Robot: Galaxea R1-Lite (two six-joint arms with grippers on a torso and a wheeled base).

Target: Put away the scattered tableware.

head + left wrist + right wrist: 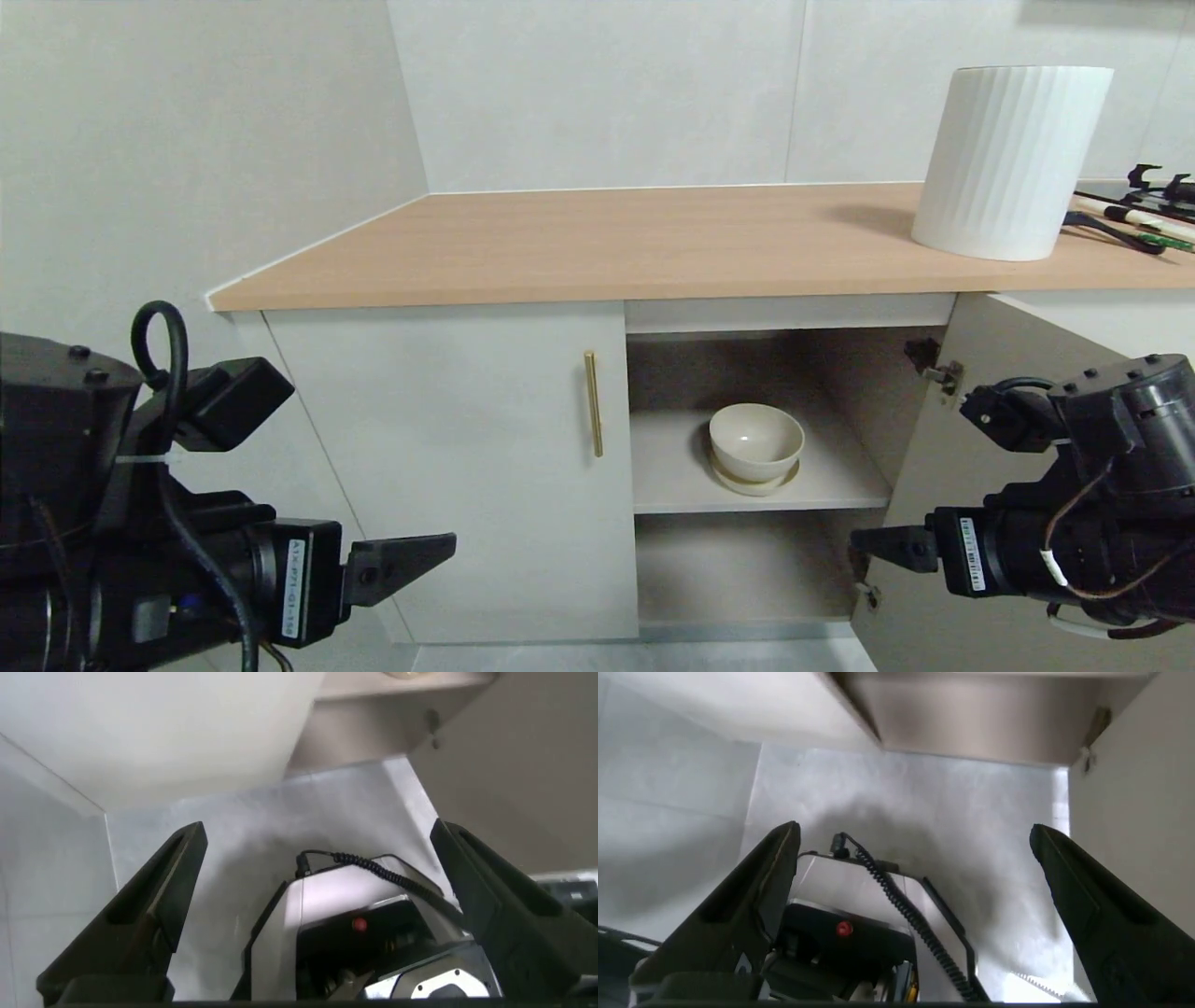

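Setting: a wooden countertop (pixel 597 243) runs into a corner of pale tiled walls, with a white cabinet below it.
Cabinet: the left door (pixel 448 467) is closed and carries an upright gold handle (pixel 592 403); the right door (pixel 920 467) is swung open.
Tableware: a cream bowl (pixel 755 441) sits upright on a small plate (pixel 754 483) on the middle shelf (pixel 840 481), inside the open compartment.
Countertop items: a white ribbed container (pixel 1013 159) stands at the right, with utensils (pixel 1134 224) lying just beyond it.
Left gripper (pixel 318 840): low in front of the closed door, fingers (pixel 149 905) spread wide, nothing between them.
Right gripper (pixel 915 835): low beside the open door, fingers (pixel 1092 905) spread wide, holding nothing.
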